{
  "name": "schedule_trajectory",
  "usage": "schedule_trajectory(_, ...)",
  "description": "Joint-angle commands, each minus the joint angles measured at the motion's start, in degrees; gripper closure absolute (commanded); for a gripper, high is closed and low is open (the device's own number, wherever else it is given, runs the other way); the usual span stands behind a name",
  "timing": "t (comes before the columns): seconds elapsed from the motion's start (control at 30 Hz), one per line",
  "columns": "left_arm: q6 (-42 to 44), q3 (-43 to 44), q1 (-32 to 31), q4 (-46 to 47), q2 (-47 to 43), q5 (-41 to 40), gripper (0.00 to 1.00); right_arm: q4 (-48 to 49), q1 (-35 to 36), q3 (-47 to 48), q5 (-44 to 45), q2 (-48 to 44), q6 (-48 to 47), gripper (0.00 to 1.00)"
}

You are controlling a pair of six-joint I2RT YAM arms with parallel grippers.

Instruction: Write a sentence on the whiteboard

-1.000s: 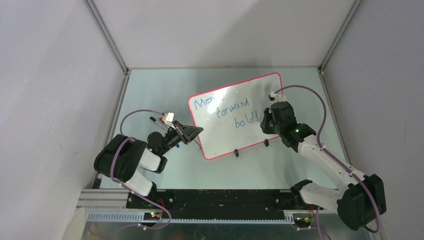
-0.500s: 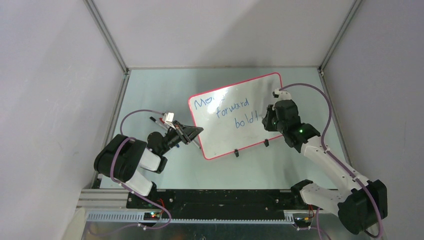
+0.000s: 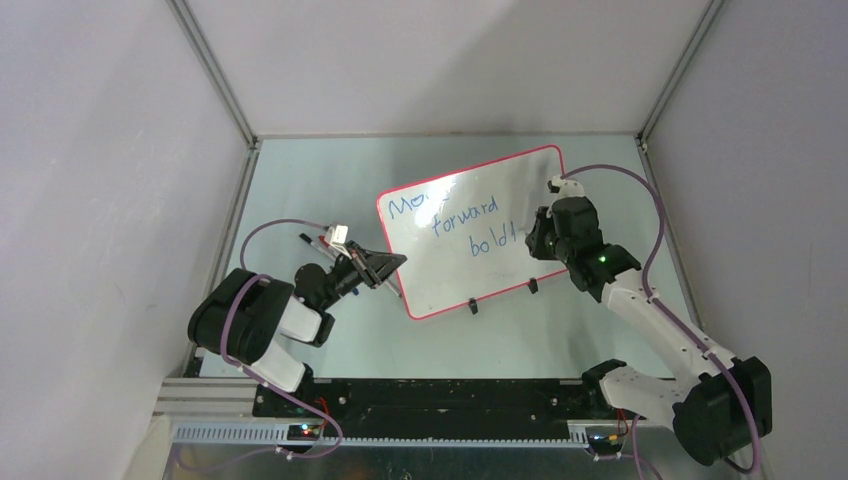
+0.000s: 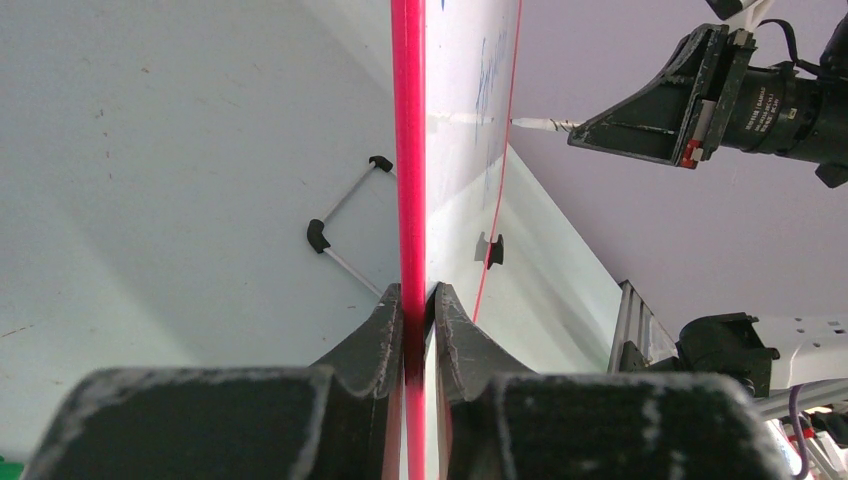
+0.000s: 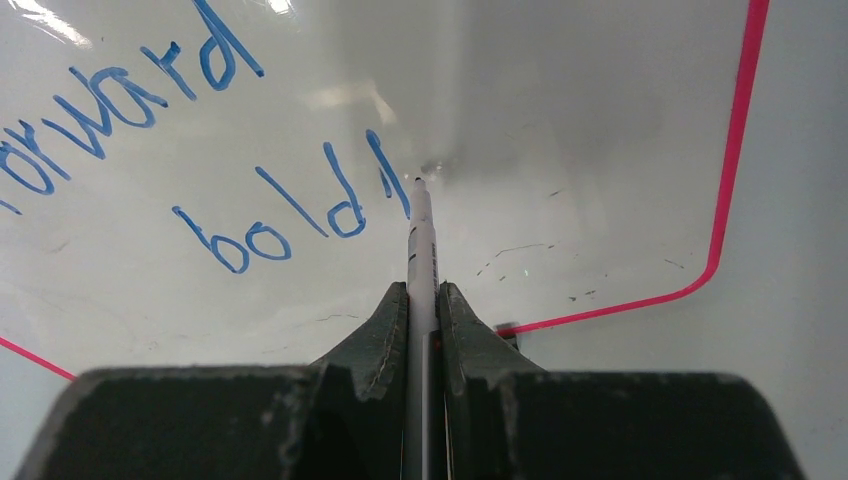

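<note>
the left gripper [image 4: 415,300] clamps the near left edge of the whiteboard [image 3: 520,180], standing on the table [image 3: 300,190]. the right gripper [image 5: 423,300] pinches a marker [image 5: 421,235], tip just right of the unfinished sentence [image 3: 463,220], "move forward boldl".

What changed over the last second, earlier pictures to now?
The right hand, shut on the marker, shifted slightly upward at the whiteboard, just right of the last letter. The left hand stayed clamped on the board's edge; the sentence gained no visible strokes.

The right gripper [image 5: 423,292] and its marker [image 5: 420,225] have shifted slightly upward, just right of the sentence [image 3: 462,217].
</note>
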Motion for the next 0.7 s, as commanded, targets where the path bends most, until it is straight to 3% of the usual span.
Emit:
schedule_trajectory(0.0, 3.91, 0.10, -0.30, 1.39, -0.37, -1.61, 1.00, 2.69, -0.35, 2.71, -1.32, 0.28, -0.66, 1.00)
schedule_trajectory(0.67, 3.88, 0.19, -0.18, 1.39, -0.28, -1.59, 1.00, 1.14, -1.32, 3.51, 0.26, 2.26, -0.25, 1.00)
